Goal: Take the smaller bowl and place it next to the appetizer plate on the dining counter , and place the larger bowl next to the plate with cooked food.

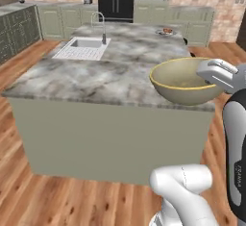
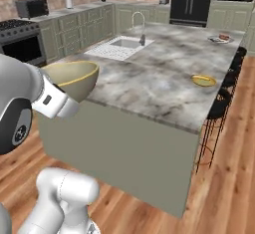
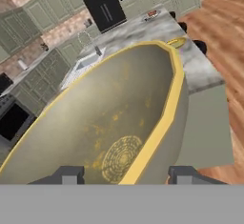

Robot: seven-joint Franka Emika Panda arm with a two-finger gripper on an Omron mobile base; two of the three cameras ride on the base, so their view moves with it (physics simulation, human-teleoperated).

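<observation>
Claw (image 3: pixel 125 174) clamped on my big deep tan bowl's yellow rim (image 1: pixel 185 81); round white plate of red-orange food (image 2: pixel 219 39) sits far off at one o'clock across the grey-veined marble island (image 2: pixel 164 76).

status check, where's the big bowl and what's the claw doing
Claw shut on the larger bowl, held at the near edge of the dining counter. Plate with cooked food at the far end. Small yellow plate on the marble between them.

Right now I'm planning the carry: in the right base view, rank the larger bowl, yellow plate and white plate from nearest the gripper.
1. larger bowl, held at the gripper.
2. appetizer plate, counter's right edge.
3. plate with cooked food, far right corner.
</observation>
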